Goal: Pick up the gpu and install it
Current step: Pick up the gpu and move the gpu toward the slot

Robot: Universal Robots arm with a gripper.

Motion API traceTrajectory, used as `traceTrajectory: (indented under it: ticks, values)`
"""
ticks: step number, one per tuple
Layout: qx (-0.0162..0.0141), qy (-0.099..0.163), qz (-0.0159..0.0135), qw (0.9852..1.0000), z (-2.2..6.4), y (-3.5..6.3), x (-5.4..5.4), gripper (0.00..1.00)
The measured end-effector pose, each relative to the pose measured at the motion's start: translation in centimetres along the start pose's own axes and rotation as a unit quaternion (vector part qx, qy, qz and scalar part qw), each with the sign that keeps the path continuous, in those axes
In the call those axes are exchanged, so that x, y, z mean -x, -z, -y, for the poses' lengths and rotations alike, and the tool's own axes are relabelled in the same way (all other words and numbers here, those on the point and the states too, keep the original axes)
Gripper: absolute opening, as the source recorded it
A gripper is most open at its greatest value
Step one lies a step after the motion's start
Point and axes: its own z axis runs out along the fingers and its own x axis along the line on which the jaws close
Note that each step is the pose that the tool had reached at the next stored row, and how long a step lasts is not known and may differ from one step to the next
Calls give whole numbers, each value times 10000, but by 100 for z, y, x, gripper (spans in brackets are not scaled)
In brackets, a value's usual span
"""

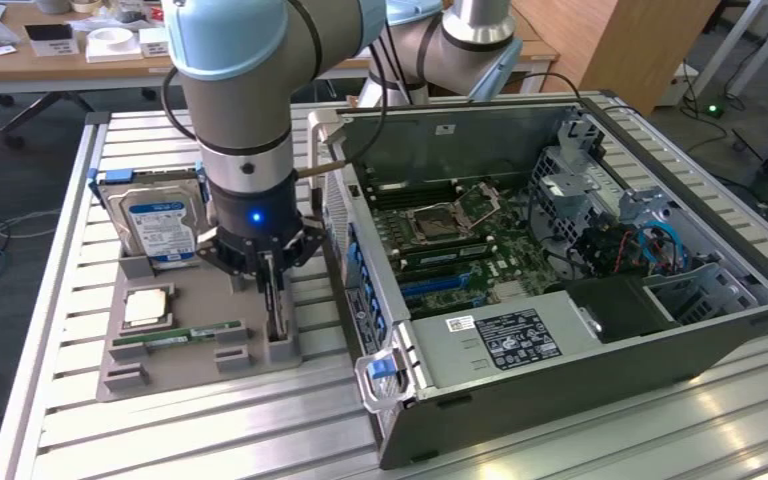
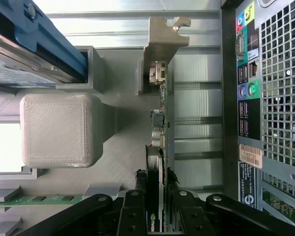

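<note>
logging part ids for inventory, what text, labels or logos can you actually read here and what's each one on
"nVIDI", cut off at the picture's edge, beside a logo: on the gpu.
Tan sticker on the computer case rear: printed code, too blurred to read.
Black label inside the case: too small to read.
Blue-white label on the hard drive: too small to read.

Bench stock:
- one slatted aluminium bench
- one open dark-grey computer tower case
- one grey plastic parts holder
- one silver hard drive with blue-white label
- one square metal-topped processor chip
- one narrow green RAM stick
- one thin flat gpu with silver bracket
- one black claw
</note>
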Motion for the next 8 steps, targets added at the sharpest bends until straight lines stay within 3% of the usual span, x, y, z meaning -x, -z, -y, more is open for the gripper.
traceTrajectory:
  ticks: [8]
  values:
    - [0,0,0,10000,-4,91,2,26]
